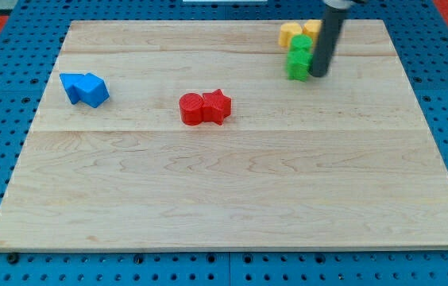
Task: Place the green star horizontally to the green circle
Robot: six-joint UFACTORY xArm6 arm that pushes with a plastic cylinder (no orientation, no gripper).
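Observation:
Two green blocks sit touching near the view's top right, one [300, 45] just above the other [297, 68]. I cannot tell which is the star and which the circle. My dark rod comes down from the top edge. My tip [318, 75] rests on the board against the right side of the lower green block.
Two yellow blocks [291, 33] [311, 28] sit directly above the green pair, touching it. A red circle [191, 109] and a red star [218, 106] touch near the middle. Two blue blocks [71, 86] [94, 91] touch at the left. The wooden board [224, 199] lies on a blue pegboard.

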